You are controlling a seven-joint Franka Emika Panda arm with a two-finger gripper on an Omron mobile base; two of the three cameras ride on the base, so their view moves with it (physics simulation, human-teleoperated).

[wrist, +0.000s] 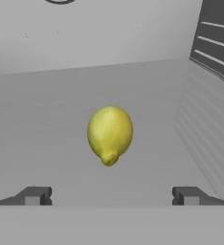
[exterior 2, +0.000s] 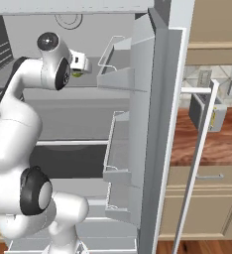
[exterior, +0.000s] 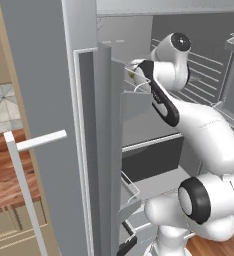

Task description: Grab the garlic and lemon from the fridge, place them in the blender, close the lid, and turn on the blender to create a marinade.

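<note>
Inside the open grey fridge (exterior: 139, 125), the arm reaches onto an upper shelf. In the hand view the gripper (wrist: 111, 196) has its jaws spread wide with nothing between them, and the lemon (wrist: 109, 135) lies straight ahead, centred between the tips, its long axis running toward the hand, nub end nearest. The right base view shows only a green sliver of it beside the hand.

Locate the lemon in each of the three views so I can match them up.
Left base view: a small yellow-green patch of the lemon beside the arm's wrist, upper centre.
Right base view: a green sliver under the hand, upper left.
Hand view: centre, on the grey fridge shelf, ahead of the open gripper.
Shared landmark: that fridge shelf.
</note>
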